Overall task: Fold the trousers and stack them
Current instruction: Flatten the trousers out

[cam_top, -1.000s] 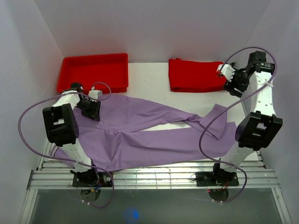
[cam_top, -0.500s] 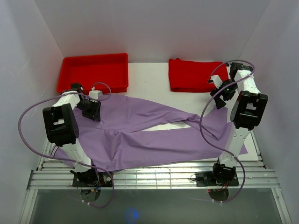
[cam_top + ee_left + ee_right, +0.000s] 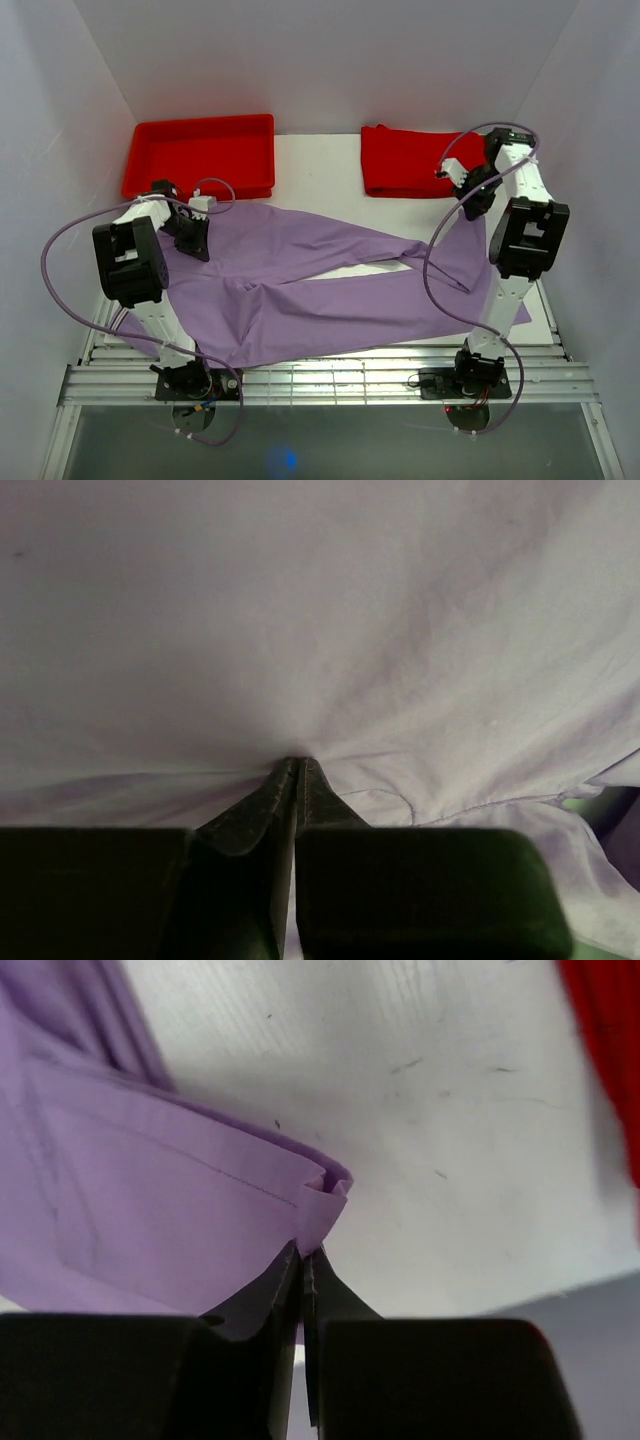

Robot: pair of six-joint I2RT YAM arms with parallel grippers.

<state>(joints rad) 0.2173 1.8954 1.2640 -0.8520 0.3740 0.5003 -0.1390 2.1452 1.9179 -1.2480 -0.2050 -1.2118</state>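
we judge the trousers [image 3: 320, 305] light, limp and slippery, apt to sag rather than hold a crease, so the waist edge and hem corners are the places to take them. the left gripper [image 3: 297, 768] is clamped tight on a pucker of their cloth at the left end, and the right gripper [image 3: 303, 1252] pinches a hem corner at the far right. they look lilac-purple and creased, spread left to right across the table [image 3: 320, 165], legs parting rightward, just near of the red tray [image 3: 200, 155].
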